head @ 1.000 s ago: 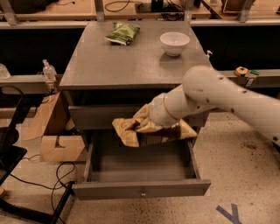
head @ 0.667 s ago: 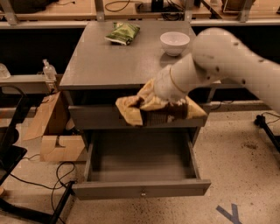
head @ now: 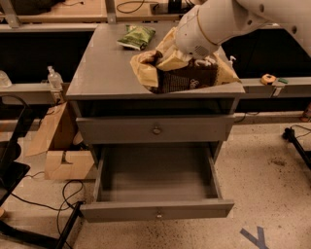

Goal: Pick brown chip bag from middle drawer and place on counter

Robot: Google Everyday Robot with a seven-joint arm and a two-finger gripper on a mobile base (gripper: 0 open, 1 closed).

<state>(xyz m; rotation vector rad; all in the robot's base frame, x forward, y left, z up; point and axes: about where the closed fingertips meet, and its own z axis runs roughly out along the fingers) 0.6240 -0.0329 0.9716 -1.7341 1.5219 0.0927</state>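
The brown chip bag, dark brown with tan-yellow ends, hangs crumpled over the front right part of the grey counter. My gripper is shut on the bag's top, under my white arm, and holds it at about counter height. The middle drawer is pulled wide open below and has nothing in it. Its knob shows on the front panel.
A green snack bag lies at the counter's back. The upper drawer is closed. A cardboard box and cables sit on the floor at the left. A tan workbench runs behind.
My gripper has lifted the brown chip bag from in front of the drawers up and back over the counter's front right part. The drawer stays open.
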